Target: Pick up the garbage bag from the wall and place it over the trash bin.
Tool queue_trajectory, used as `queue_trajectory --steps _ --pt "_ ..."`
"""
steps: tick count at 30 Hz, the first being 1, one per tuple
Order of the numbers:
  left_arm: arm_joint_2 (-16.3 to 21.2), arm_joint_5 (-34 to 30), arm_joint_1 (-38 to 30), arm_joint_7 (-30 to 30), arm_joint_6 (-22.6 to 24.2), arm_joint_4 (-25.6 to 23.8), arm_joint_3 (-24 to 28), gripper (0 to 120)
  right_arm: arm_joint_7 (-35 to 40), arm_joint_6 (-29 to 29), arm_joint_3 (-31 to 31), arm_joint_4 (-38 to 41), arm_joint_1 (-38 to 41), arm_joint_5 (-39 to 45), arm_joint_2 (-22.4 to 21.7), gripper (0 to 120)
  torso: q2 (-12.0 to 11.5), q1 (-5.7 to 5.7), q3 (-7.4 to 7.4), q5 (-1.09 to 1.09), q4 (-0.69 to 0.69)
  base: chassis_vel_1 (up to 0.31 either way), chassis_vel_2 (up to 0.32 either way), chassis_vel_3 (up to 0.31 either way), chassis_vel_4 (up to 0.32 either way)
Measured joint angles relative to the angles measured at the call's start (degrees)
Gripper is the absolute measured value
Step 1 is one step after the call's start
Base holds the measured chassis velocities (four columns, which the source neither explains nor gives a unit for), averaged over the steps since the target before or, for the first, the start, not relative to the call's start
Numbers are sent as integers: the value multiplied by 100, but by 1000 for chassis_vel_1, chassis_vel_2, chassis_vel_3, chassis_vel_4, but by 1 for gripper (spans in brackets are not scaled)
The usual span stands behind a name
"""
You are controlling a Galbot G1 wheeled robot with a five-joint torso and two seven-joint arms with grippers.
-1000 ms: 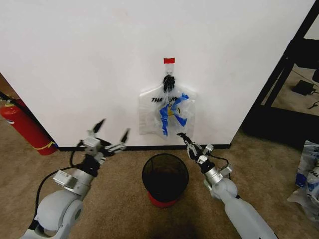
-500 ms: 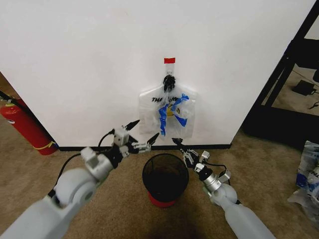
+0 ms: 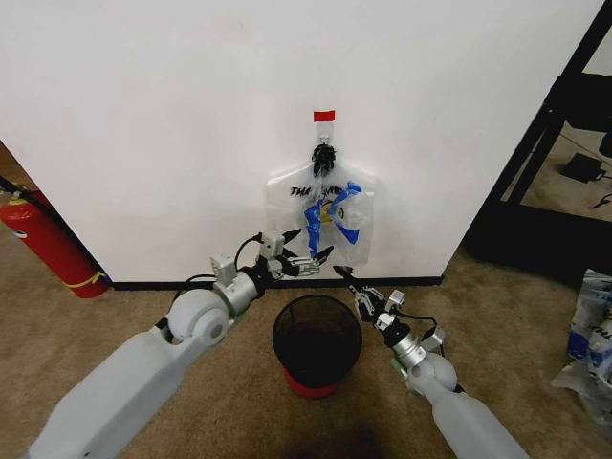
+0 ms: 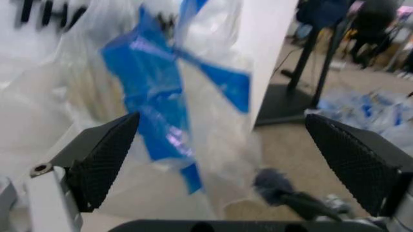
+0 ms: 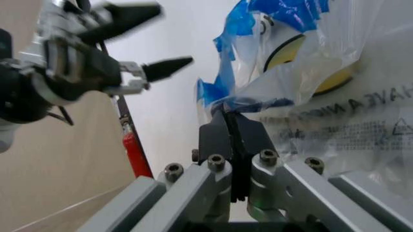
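Bag on wall, both hands at its lower edge.
Bag (image 3: pixel 320 218) hangs from a wall hook above the bin (image 3: pixel 316 342) on the carpet. Left hand (image 3: pixel 304 260) released, fingers spread beside the bag's lower left. Right hand (image 3: pixel 351 281) clenched, empty, just under the bag. Fire extinguisher (image 3: pixel 46 244) stands against the wall's left end.

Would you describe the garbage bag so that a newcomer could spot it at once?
On the white wall, below a red tape strip, the garbage bag hangs above the trash bin. The left gripper, open, is at its lower edge. The bag is translucent plastic with blue patches and black lettering.
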Motion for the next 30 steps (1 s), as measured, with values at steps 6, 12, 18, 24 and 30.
queue_trajectory --steps 6,12,18,24,30 --pt "5 30 -216 -197 169 135 120 100 -35 47 13 64 -74 -149 43 0 0 0 0 0 0 0 0 0 0" --pt "-126 -169 -363 -490 313 132 223 100 -37 65 14 69 -83 -209 79 0 0 0 0 0 0 0 0 0 0" --pt "-375 -203 -500 -713 368 301 396 98 -33 92 15 13 -74 -238 117 0 0 0 0 0 0 0 0 0 0" --pt "-484 -123 -571 -896 459 488 465 93 -19 92 12 103 -86 -215 85 0 0 0 0 -1 -1 0 0 0 0" --pt "-462 -119 -545 -907 498 471 449 81 -16 90 6 119 -90 -206 62 0 0 0 0 0 0 0 0 0 0"
